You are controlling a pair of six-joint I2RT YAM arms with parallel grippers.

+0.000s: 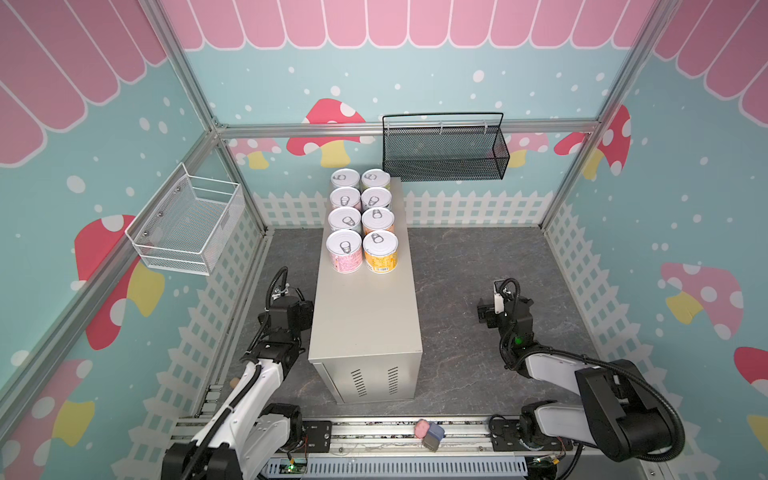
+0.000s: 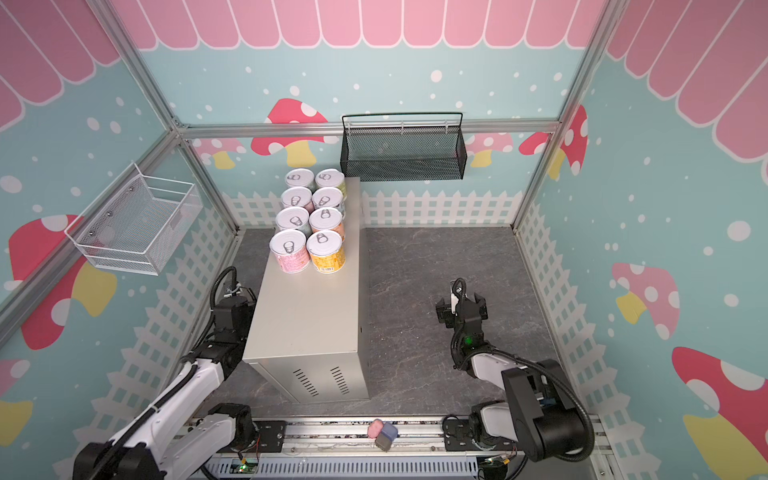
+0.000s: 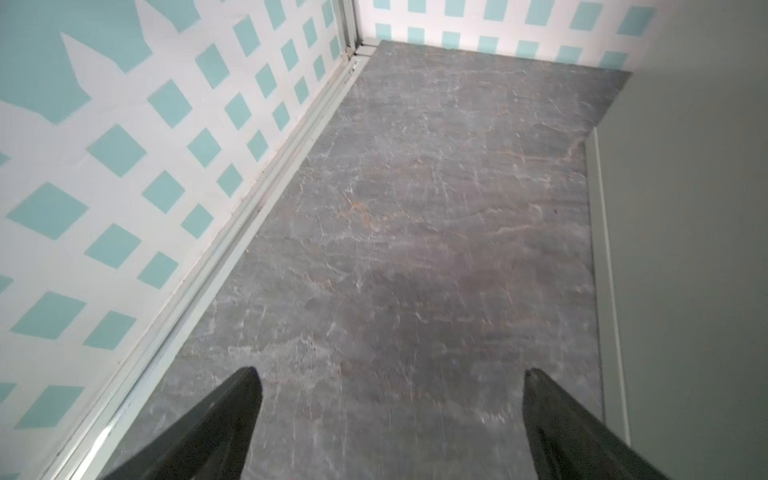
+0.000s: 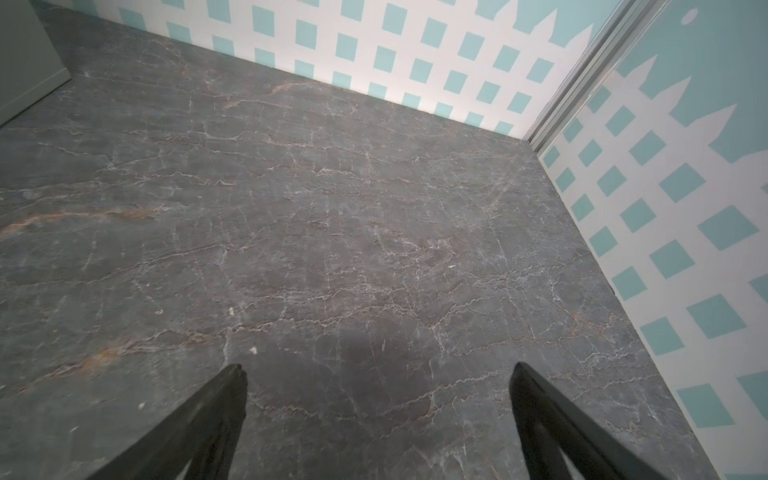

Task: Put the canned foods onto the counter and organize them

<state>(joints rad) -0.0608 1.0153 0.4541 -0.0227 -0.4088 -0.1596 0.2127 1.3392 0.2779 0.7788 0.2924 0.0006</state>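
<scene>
Several canned foods stand upright in two tidy columns on the far half of the counter [image 1: 365, 324], seen in both top views; nearest me are a pink can [image 1: 345, 251] and an orange-yellow can [image 1: 380, 251]. My left gripper [image 3: 392, 374] is open and empty, low over the dark floor between the left wall and the counter's side [image 3: 685, 249]. In a top view that gripper [image 1: 286, 305] sits just left of the counter. My right gripper [image 4: 378, 369] is also open and empty, over bare floor to the right of the counter [image 2: 307, 324], and a top view shows this gripper [image 2: 461, 305].
A black mesh basket [image 1: 444, 149] hangs on the back wall just right of the cans. A white wire basket [image 1: 187, 224] hangs on the left wall. On the front rail lie a small pink thing and a blue thing [image 1: 428, 430]. Fence-patterned walls enclose the floor.
</scene>
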